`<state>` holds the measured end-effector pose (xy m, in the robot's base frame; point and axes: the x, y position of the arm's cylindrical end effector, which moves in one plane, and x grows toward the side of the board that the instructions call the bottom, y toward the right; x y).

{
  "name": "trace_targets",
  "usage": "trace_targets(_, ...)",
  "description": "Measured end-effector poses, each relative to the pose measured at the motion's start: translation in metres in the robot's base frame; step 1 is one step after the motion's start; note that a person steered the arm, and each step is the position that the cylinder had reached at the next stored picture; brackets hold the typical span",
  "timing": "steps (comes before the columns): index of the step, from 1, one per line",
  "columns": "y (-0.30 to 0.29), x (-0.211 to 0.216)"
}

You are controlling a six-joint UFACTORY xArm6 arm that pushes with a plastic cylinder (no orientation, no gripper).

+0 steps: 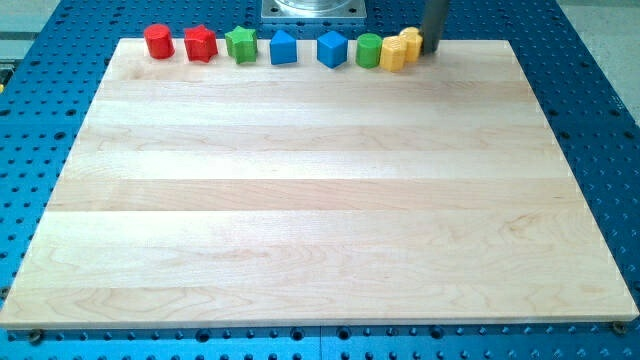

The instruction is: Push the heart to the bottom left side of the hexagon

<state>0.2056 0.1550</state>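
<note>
Heart block, yellow, lies at the far top edge of the desk, just to the view's left of my tip. It seems to touch the tip, but I cannot tell this for sure. Its lobed outline is small here, so I read the shape with some caution.

The arm ends in a straight dark rod. It shows no pincer that could be wide or narrow, and it holds nothing; the rod end only stands against the heart's right side.

The yellow hexagon lies a little further to the left of the tip and slightly toward the view's bottom, pressed against the heart.

Going further left from the tip, along the same top edge, there is a row:
- a green round block, next to the hexagon
- a blue cube
- a blue block with a pointed top
- a green star
- a red star
- a red round block, the farthest from the tip

Behind the row, to the left of the rod, a grey metal base shows at the view's top.
</note>
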Motion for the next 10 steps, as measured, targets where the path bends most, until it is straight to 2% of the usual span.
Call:
trace_targets(1,-0.013,0.005)
trace_targets(2,-0.008,-0.011)
trace_targets(3,-0.038,-0.007)
trace_targets(6,-0.12,0.082)
trace_targets(7,-0.12,0.049)
trace_targets(8,-0.148,0.076)
trace_targets(10,-0.17,0.203)
